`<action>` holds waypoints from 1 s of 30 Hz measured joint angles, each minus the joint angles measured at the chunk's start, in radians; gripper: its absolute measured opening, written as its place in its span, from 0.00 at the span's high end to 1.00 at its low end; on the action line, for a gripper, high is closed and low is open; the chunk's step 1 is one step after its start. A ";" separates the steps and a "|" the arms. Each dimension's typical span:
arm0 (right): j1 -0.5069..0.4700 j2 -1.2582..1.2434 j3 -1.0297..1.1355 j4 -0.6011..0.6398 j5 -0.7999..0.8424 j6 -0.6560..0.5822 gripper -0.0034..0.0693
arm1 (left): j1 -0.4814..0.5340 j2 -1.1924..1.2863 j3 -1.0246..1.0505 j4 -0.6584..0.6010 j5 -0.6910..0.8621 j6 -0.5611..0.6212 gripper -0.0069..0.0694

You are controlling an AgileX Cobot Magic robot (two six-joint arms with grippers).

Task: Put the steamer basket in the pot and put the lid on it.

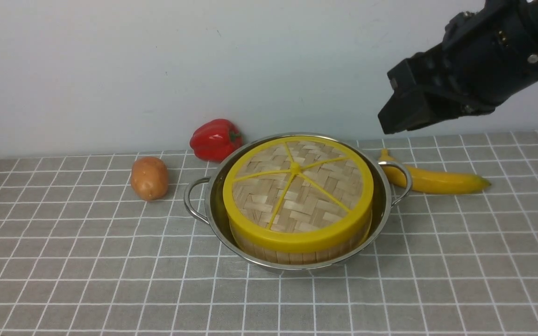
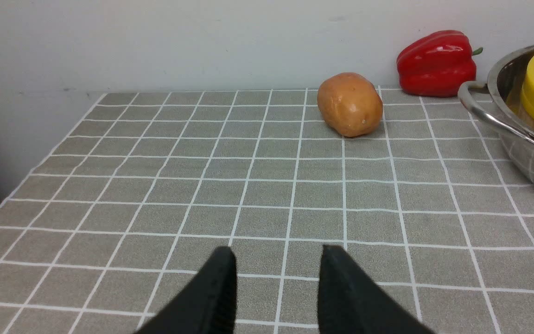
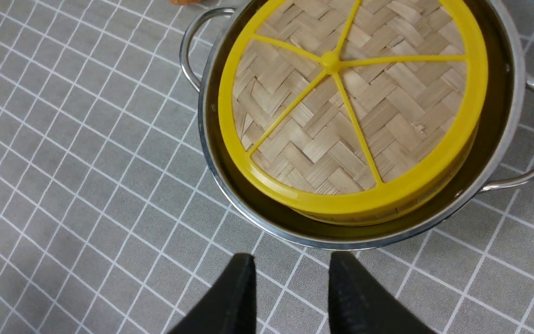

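The shiny steel pot [image 1: 213,205] stands mid-table with looped side handles. Inside it sits the steamer basket [image 1: 297,254]; only its slat wall shows. The woven lid [image 1: 297,186], with yellow rim and spokes, rests flat on the basket. My right arm [image 1: 474,60] hangs high above the pot's right side. In the right wrist view, my right gripper [image 3: 292,260] is open and empty, off the pot [image 3: 211,153] and the lid [image 3: 341,106]. My left gripper [image 2: 278,253] is open and empty over bare cloth, well left of the pot [image 2: 526,153].
A potato [image 1: 149,178] lies left of the pot and a red bell pepper [image 1: 216,140] stands behind it by the wall. A banana [image 1: 437,181] lies just right of the pot's right handle. A grey checked cloth covers the table.
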 joint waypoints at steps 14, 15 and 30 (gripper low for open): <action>-0.048 0.074 0.007 0.032 -0.002 -0.135 0.62 | 0.000 0.000 0.000 0.000 0.000 0.000 0.59; -0.044 0.084 0.015 0.032 -0.002 -0.151 0.62 | 0.000 0.000 0.000 0.000 0.000 0.000 0.59; -0.039 0.166 0.332 0.010 -0.001 -0.194 0.62 | 0.000 0.000 0.000 0.000 0.000 0.000 0.59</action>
